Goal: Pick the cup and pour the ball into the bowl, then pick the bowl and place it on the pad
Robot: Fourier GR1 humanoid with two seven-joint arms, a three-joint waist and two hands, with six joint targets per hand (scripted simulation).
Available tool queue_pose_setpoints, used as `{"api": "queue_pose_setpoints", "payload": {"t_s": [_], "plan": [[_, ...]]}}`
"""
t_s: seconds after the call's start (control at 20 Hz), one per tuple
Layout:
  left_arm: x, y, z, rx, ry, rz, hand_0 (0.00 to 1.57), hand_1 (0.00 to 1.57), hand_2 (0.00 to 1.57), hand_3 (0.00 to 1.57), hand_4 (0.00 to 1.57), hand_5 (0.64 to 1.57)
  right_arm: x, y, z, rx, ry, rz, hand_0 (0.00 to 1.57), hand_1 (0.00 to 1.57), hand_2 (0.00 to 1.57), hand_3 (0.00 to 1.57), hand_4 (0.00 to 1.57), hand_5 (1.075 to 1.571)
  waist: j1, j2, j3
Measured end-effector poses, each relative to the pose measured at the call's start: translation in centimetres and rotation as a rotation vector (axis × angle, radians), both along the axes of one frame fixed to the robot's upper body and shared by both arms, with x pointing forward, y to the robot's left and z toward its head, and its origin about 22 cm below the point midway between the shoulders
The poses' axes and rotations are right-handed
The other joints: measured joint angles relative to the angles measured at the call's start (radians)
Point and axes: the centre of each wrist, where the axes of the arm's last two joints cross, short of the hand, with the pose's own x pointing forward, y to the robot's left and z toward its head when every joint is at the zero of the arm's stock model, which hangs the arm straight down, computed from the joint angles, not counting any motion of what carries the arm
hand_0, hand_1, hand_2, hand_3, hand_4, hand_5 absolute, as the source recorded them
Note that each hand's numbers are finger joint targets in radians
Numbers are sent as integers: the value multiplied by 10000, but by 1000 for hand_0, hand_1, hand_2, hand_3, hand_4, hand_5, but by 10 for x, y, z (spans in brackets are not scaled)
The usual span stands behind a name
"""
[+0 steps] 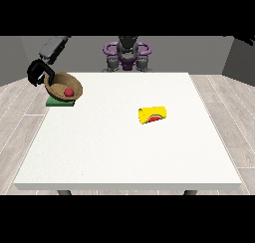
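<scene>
In the front view you can see the pour is done: the red ball sits in the brown bowl, and the yellow cup lies tipped over near the table centre. At ten o'clock, the hand at the view's left curls round the bowl's rim, holding it tilted just over the green pad; setting it down is what's left for you.

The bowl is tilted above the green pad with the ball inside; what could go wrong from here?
1. The bowl leans toward the table's middle, so the red ball near its low rim might roll out.
2. The green pad sits at the table's edge; a bowl set down off-centre could overhang it.
3. The hand at the view's left holds only the far rim, so the bowl might tip further.
</scene>
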Motion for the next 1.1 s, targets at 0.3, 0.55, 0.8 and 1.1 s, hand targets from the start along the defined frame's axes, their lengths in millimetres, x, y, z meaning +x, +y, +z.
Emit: {"api": "queue_pose_setpoints", "payload": {"t_s": [0.3, 0.55, 0.8, 1.1], "plan": [[-1, 1, 6, 29, -90, -45, 0, 0, 0, 0, 1199, 1559, -1, 3, -12, 567, -213, -137, 1571, 1571, 1571, 738, 905, 1569, -20, 49, -19], [-3, 1, 18, 148, -420, -50, 0, 0, 0, 0, 1192, 1563, -11, -19, -7, 955, -375, -992, 1571, 1571, 1571, 1087, 0, 1550, 139, 375, 5], [-7, 11, 21, 141, -323, 34, 0, 0, 0, 0, 1190, 1562, -7, -22, 5, 577, -481, -1471, 1487, 1487, 1398, 802, 0, 1544, 54, 306, 7], [-14, 25, 20, 206, -561, 265, 0, 0, 0, 0, 1188, 1565, 7, -2, 2, 901, -1011, -1662, 1443, 1443, 1376, 678, 0, 1535, 31, 582, 7]]}}
